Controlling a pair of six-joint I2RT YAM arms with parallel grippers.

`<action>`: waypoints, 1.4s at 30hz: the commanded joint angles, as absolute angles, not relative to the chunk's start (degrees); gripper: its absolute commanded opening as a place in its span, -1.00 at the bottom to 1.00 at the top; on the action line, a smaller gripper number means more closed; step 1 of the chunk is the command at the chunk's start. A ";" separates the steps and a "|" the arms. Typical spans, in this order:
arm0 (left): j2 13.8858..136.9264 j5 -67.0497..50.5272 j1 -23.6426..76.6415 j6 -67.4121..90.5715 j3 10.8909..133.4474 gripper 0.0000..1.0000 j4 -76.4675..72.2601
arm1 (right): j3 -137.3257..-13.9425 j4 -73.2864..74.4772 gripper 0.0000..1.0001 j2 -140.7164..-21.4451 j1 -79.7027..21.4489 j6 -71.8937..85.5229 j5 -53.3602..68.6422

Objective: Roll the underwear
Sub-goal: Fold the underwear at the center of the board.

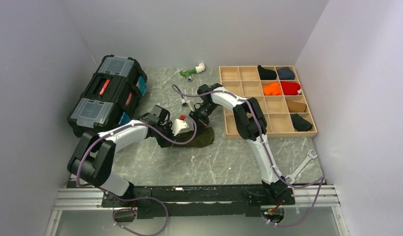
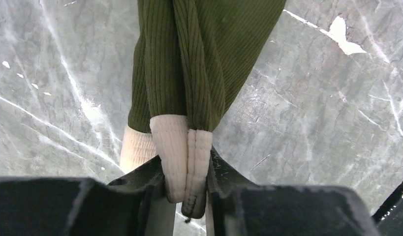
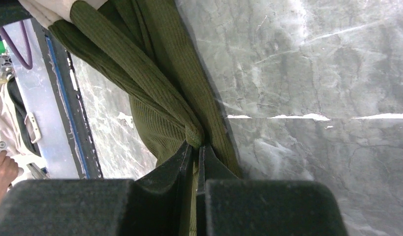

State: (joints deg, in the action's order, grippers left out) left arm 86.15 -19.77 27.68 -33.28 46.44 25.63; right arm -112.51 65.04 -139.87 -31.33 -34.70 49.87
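The underwear [image 1: 201,137] is laid on the table [image 1: 214,164] just left of the tray [image 1: 270,133]. A toolbox [image 1: 108,96] is set well left of the tray, a wrench [image 1: 301,166] before it, and cloth rolls [image 1: 290,88] are kept in it.

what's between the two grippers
The olive underwear: left gripper pinches its cream waistband, right gripper a green fold, as both wrist views show.

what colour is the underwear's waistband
Cream waistband on the olive-green underwear; clearest in the left wrist view.

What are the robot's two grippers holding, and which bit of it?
Both hold the soft olive-green ribbed cloth underwear: the left gripper pinches its cream waistband, the right gripper pinches a bunched green fold.
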 commanded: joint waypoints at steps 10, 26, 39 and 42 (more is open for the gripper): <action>94.21 -30.58 21.21 -34.02 51.90 -0.73 35.76 | -115.37 66.41 -1.00 -137.17 -31.47 -35.14 50.52; 98.23 -29.17 19.79 -35.98 53.47 -0.79 40.70 | -115.40 67.36 -1.00 -136.59 -31.18 -36.26 50.98; 97.14 -32.41 19.75 -35.52 54.29 -0.32 41.21 | -114.26 66.47 -1.00 -136.34 -31.69 -35.25 53.34; 96.59 -33.82 19.78 -35.67 54.68 -0.19 41.51 | -114.08 66.49 -1.00 -136.32 -31.90 -35.41 53.26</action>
State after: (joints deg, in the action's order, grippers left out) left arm 95.90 -33.34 19.94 -34.85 54.98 37.04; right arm -113.47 66.11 -139.83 -31.59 -34.89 51.33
